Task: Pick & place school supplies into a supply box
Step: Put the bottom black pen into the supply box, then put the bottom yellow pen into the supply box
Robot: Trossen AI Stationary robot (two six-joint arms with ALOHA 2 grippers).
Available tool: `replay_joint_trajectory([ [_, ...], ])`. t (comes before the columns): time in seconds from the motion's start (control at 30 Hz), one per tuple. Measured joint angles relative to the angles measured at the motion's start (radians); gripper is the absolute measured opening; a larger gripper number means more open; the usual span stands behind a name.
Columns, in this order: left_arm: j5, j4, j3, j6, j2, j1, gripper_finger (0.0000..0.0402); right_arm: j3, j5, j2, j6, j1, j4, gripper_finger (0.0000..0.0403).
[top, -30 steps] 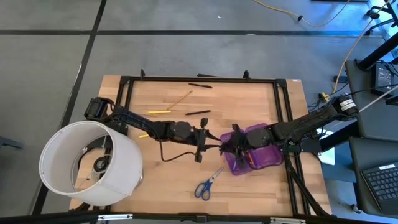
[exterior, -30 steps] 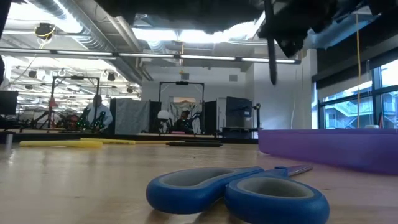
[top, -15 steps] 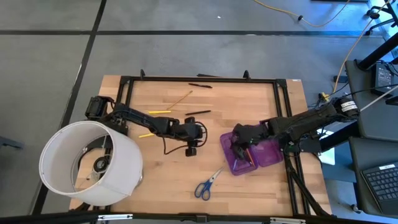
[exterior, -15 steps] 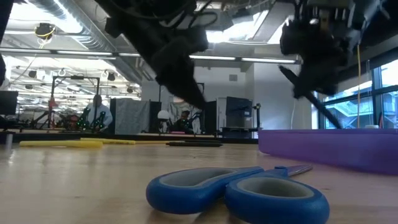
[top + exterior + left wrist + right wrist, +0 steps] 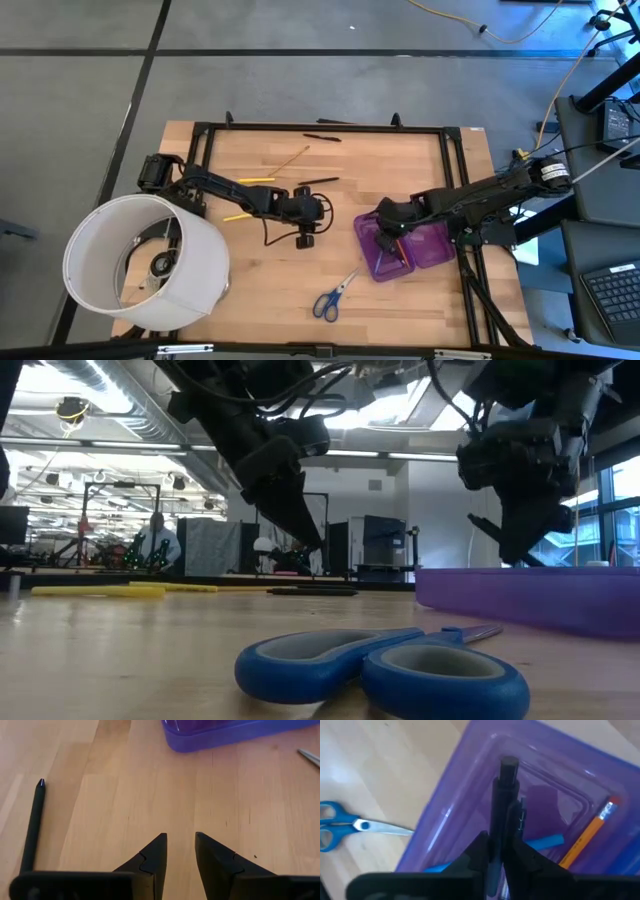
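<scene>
The purple supply box (image 5: 405,245) lies open at the table's right, with an orange pencil (image 5: 590,835) and a blue pen (image 5: 540,842) inside. My right gripper (image 5: 502,842) hangs over it, shut on a black pen (image 5: 502,795). My left gripper (image 5: 180,845) is open with nothing between its fingers, above bare wood left of the box (image 5: 235,732). A black pen (image 5: 32,827) lies flat beside it. Blue-handled scissors (image 5: 335,295) lie near the front edge. Yellow pencils (image 5: 255,179) and another black pen (image 5: 318,181) lie farther back. My right gripper pinches the black pen's barrel (image 5: 501,827) between its two fingers. The fingers slant down from above and lie along the pen, whose free end (image 5: 509,765) sticks out past the fingertips. The pen slants down over the box interior; whether its tip touches the box I cannot tell.
A large white cylinder (image 5: 145,260) stands at the table's front left corner. A black frame (image 5: 320,127) runs along the far edge, with a thin black pen (image 5: 322,136) beside it. Bare wood lies between the scissors (image 5: 380,670) and the box (image 5: 530,600).
The two grippers stood close together at the box's left end. My left gripper has drawn back toward the table's left and tipped downward. My right gripper has tipped down and rolled over the box; the black pen has gone from hanging upright to slanting into the box.
</scene>
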Motion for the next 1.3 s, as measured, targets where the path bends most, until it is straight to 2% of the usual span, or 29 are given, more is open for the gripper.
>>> replay_joint_trajectory([
  [0.4,0.0,0.0,0.0,0.002,0.0,0.0,0.0092,0.001,-0.032,0.098,-0.001,0.001,0.004,0.006],
  [0.83,0.0,-0.001,0.0,0.001,0.0,-0.002,0.0089,0.0,-0.029,0.099,0.006,0.001,0.007,0.0065],
  [1.13,0.001,-0.004,0.0,-0.001,0.0,-0.002,0.0087,0.0,-0.028,0.099,0.008,0.001,0.007,0.0093],
  [1.3,0.001,-0.075,0.0,-0.001,0.0,-0.002,0.0086,0.0,-0.039,0.099,0.008,0.001,0.007,0.0108],
])
